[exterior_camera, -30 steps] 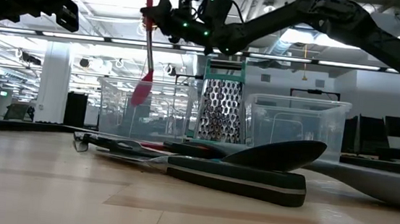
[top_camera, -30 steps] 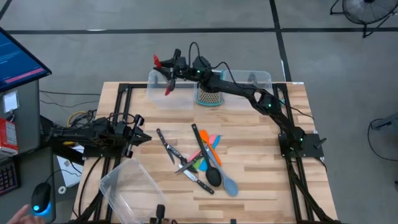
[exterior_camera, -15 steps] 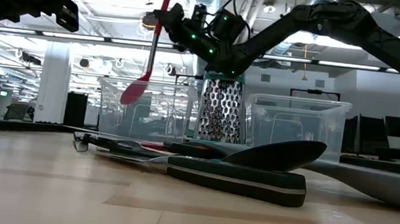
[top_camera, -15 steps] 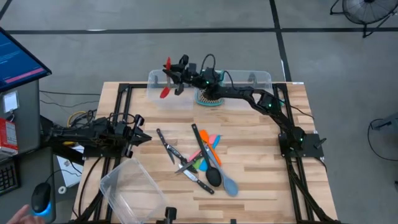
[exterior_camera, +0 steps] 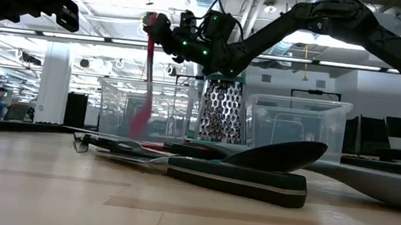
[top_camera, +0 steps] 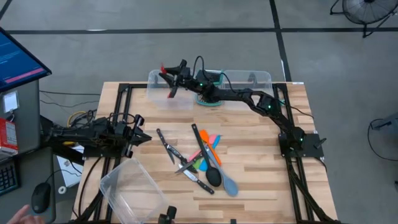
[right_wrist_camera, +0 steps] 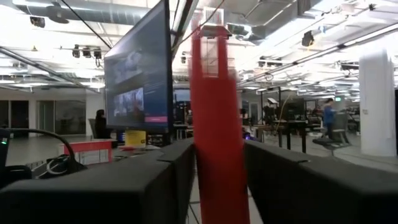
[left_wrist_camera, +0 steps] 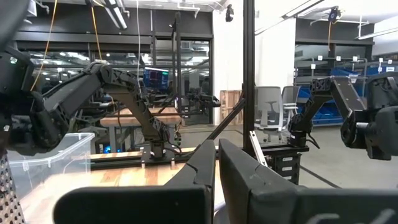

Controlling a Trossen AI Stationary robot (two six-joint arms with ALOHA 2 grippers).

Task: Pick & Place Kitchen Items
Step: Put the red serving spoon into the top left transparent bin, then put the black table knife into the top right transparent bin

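Low view: right end effector [exterior_camera: 152, 25] opening around the red spatula [exterior_camera: 145, 86], now swung down into the tub [exterior_camera: 124, 106] at the far bench edge; release likely next.

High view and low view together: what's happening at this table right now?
The right gripper is opening around a red spoon, which hangs bowl-down over the clear plastic tub at the table's far edge, beside the teal-framed metal grater. The left gripper waits raised at the table's left side. A pile of spoons, knives and small spatulas lies mid-table, not yet picked.
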